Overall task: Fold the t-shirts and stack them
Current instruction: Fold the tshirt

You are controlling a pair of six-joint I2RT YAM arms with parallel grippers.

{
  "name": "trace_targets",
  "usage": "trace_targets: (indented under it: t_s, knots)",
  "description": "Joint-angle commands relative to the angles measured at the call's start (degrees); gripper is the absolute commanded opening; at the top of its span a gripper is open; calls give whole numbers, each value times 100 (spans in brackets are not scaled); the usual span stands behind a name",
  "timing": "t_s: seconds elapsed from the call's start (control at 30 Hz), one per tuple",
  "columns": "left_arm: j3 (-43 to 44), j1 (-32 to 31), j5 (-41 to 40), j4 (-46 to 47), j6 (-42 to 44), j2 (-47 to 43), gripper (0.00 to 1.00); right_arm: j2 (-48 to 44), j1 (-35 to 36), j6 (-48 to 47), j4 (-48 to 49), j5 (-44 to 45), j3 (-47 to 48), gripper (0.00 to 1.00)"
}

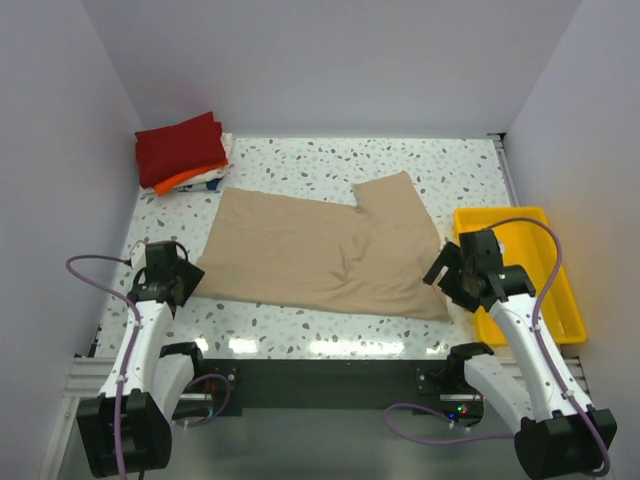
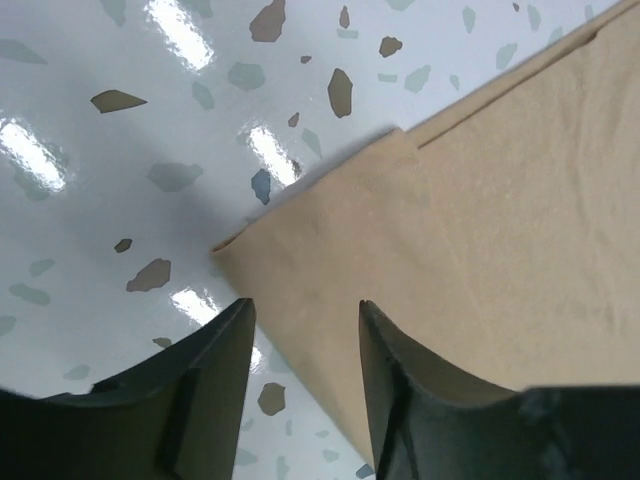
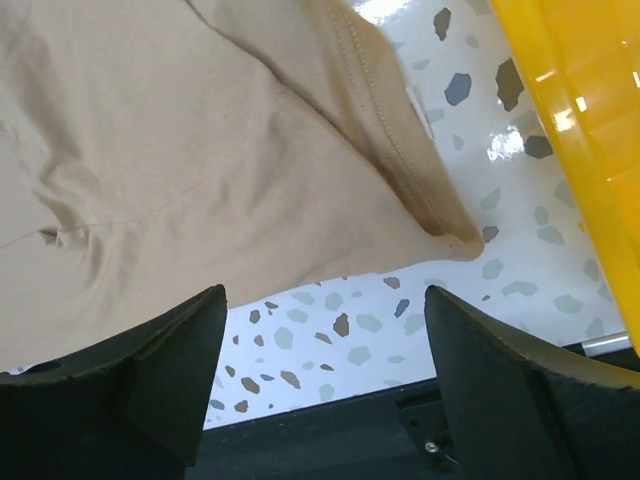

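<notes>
Both grippers hang low near the front of the speckled white table [image 1: 330,160], with their fingers apart and nothing pinched. The left gripper [image 2: 305,318] has a moderate gap between its fingers and sits over the near left corner of the tan shirt [image 1: 320,250]. The right gripper [image 3: 325,300] is spread wide at the shirt's near right corner, where the hem ends just short of the tray.

The tan shirt lies flat across the middle of the table, with a few soft creases near its centre. One squarish part sticks out toward the far right.

A yellow tray [image 1: 520,216] stands along the right edge, just beside the shirt.

In the far left corner is a stack of folded shirts: a dark red shirt [image 1: 180,147] on top, an orange shirt [image 1: 176,181] under it and a white shirt [image 1: 214,181] showing at the bottom.
</notes>
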Motion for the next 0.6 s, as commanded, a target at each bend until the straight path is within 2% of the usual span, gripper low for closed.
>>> trace_targets:
  t_s: [0.0, 0.07, 0.1, 0.2, 0.27, 0.37, 0.4, 0.43, 0.5, 0.57]
  knots:
    - [345, 30, 33, -125, 94, -186, 57, -53, -30, -398, 247, -287, 285, 85]
    - [504, 30, 25, -29, 182, -327, 66, 87, -38, -479, 772, -533, 364, 88]
    - [670, 30, 25, 189, 182, -336, 68, 192, -30, -575, 1037, -804, 390, 91]
    - [1126, 30, 445, 1127, 252, 84, 69, 842, -38, -628, 1969, -1235, 609, 91]
    - [1540, -154, 343, 1491, 313, 979, 69, 1307, -12, -646, 2530, -1333, 820, 91]
    - [3118, -707, -192, 1545, 716, 2534, 65, 2247, -3, -830, 3121, -1203, 1303, 89]
    - [3429, -770, -299, 1527, 814, 2895, 64, 2850, -3, -892, 3114, -1132, 1775, 89]
    - [3719, -1057, -361, 1527, 937, 3560, 63, 3126, -3, -953, 3088, -1053, 2023, 88]
    - [4397, -1165, -485, 1466, 1140, 4370, 60, 3671, -12, -1094, 3167, -1027, 2628, 85]
    - [4879, -1201, -720, 1448, 1262, 4804, 54, 4313, -3, -1156, 3210, -947, 2964, 81]
